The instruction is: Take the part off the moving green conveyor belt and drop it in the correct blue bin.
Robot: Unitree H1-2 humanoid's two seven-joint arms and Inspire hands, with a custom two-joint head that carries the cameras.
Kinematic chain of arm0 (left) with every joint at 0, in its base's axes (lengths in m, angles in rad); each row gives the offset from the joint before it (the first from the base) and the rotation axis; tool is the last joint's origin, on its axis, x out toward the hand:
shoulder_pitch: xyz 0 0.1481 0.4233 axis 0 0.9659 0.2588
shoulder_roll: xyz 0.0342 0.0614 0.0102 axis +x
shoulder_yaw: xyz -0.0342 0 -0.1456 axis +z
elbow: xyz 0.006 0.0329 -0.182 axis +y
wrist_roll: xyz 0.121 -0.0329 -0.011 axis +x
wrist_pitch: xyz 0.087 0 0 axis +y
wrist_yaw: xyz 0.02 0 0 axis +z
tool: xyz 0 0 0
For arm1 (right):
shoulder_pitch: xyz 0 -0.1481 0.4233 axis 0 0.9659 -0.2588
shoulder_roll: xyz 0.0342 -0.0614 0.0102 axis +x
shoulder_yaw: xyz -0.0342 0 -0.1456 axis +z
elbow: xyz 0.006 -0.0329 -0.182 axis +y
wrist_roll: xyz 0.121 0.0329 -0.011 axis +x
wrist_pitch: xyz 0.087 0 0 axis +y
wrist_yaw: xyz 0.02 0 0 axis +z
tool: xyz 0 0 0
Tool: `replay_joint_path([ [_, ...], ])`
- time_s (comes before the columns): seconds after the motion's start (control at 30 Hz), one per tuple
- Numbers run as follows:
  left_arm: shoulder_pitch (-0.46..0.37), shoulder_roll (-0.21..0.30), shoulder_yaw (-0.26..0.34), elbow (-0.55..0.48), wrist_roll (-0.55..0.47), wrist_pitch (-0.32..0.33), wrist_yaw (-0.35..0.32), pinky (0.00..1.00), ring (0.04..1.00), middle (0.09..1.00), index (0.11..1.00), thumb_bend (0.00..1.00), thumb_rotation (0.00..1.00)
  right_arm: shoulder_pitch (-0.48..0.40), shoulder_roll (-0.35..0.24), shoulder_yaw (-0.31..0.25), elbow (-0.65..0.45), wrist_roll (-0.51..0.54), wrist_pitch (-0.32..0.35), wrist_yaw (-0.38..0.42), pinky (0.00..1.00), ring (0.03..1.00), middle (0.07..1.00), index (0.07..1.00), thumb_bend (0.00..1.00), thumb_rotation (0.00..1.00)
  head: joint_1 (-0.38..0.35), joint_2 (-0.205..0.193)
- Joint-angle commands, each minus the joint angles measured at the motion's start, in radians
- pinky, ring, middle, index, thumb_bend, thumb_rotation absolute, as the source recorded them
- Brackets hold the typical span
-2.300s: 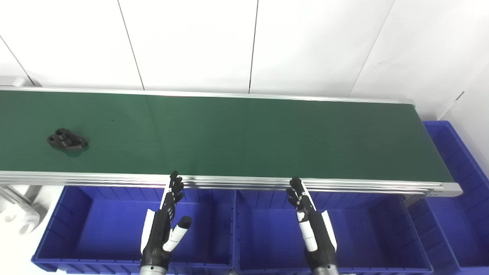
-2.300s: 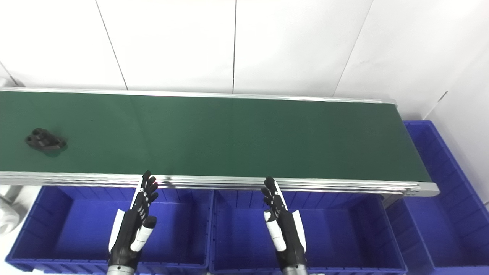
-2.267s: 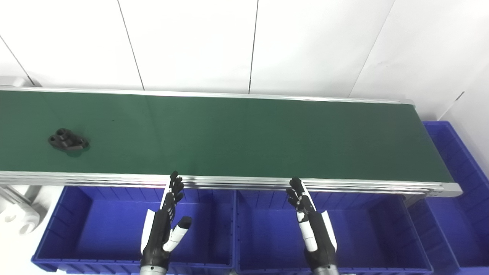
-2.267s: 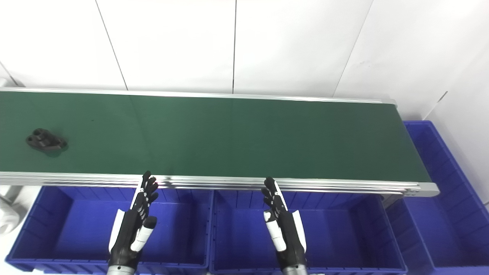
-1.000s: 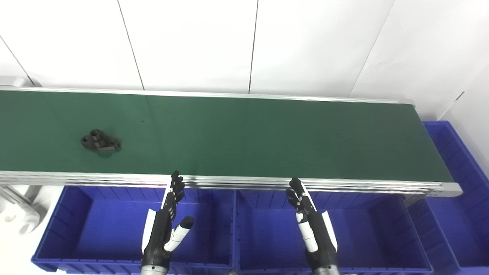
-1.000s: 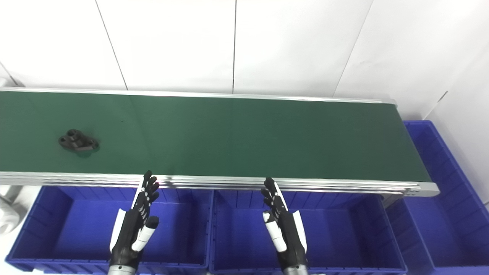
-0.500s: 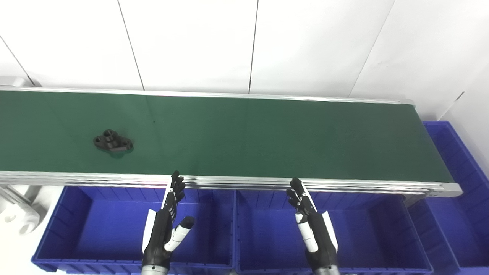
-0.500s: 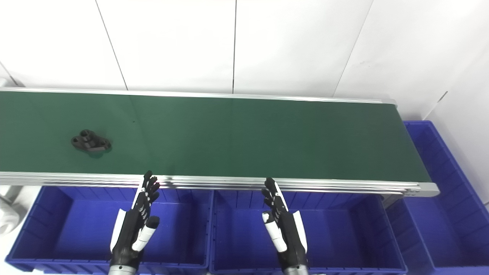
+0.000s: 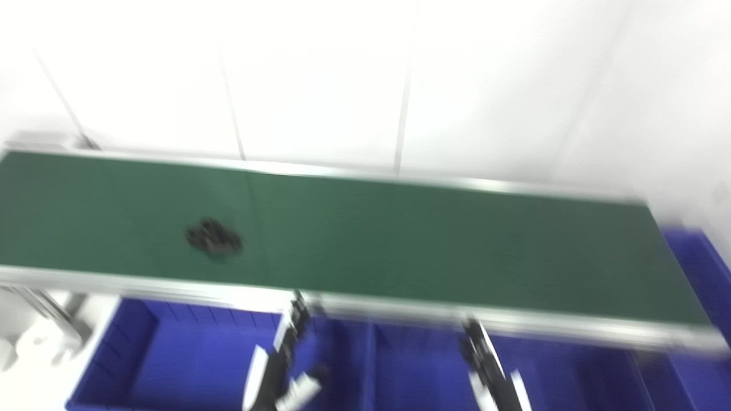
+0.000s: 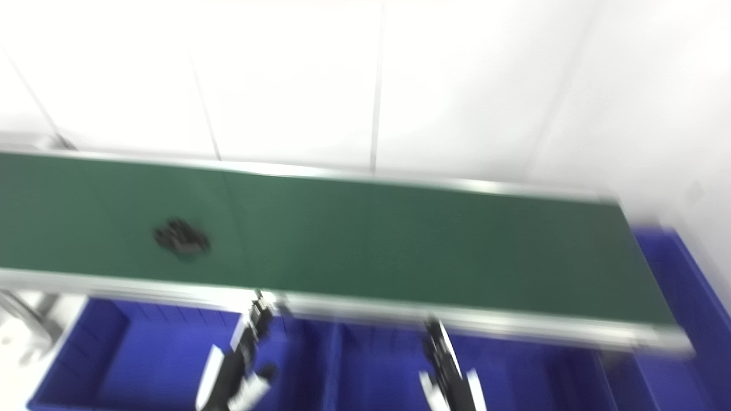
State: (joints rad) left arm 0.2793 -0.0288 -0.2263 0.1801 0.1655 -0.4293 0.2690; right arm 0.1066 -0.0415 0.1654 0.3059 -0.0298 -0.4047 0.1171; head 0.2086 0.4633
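Observation:
The frames are blurred by camera motion. A small black part lies on the green conveyor belt, left of the middle; it also shows in the right eye view. My left hand is low over the left blue bin, fingers stretched up toward the belt's near rail, open and empty. My right hand is low over the middle blue bin, also open and empty. Both hands are below and to the right of the part, apart from it.
A third blue bin stands past the belt's right end. A silver rail edges the belt's near side. White wall panels rise behind the belt. A white machine part sits at the lower left.
The camera has shifted, so the whole picture moved down and right and blurred. The part has ridden further right along the belt. Both hands hold the same open pose.

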Motion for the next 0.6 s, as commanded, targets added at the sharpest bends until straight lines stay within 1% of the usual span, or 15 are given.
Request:
replay_joint_path([
  [0.0, -0.015, -0.013, -0.008, -0.014, 0.013, -0.041, 0.026, 0.89, 0.918, 0.947, 1.0, 0.82, 0.81, -0.024, 0.001, -0.006, -0.018, 0.013, -0.063, 0.008, 0.98, 0.956, 0.976, 0.989, 0.79, 0.92, 0.009, -0.005],
  [0.17, -0.018, -0.017, -0.019, -0.008, 0.009, -0.041, 0.043, 0.88, 0.92, 0.948, 1.0, 0.84, 0.81, -0.026, -0.008, -0.008, -0.012, 0.013, -0.064, 0.011, 0.99, 0.956, 0.974, 0.991, 0.8, 0.93, 0.02, -0.01],
  [0.37, -0.021, -0.009, -0.032, -0.006, -0.007, -0.041, 0.049, 0.89, 0.928, 0.951, 1.0, 0.82, 0.79, -0.028, -0.009, -0.009, -0.005, 0.015, -0.064, 0.014, 0.98, 0.955, 0.975, 0.994, 0.82, 0.93, 0.023, -0.009],
  [0.4, -0.021, -0.009, -0.032, -0.008, -0.008, -0.041, 0.048, 0.89, 0.928, 0.952, 1.0, 0.82, 0.79, -0.027, -0.009, -0.01, -0.007, 0.015, -0.064, 0.014, 0.98, 0.954, 0.975, 0.993, 0.83, 0.93, 0.029, 0.001],
  [0.57, -0.018, -0.012, -0.033, -0.016, -0.007, -0.041, 0.05, 0.9, 0.92, 0.944, 1.0, 0.84, 0.79, -0.023, -0.008, -0.009, -0.024, 0.016, -0.063, 0.016, 0.99, 0.957, 0.98, 0.997, 0.81, 0.93, 0.03, 0.017],
])
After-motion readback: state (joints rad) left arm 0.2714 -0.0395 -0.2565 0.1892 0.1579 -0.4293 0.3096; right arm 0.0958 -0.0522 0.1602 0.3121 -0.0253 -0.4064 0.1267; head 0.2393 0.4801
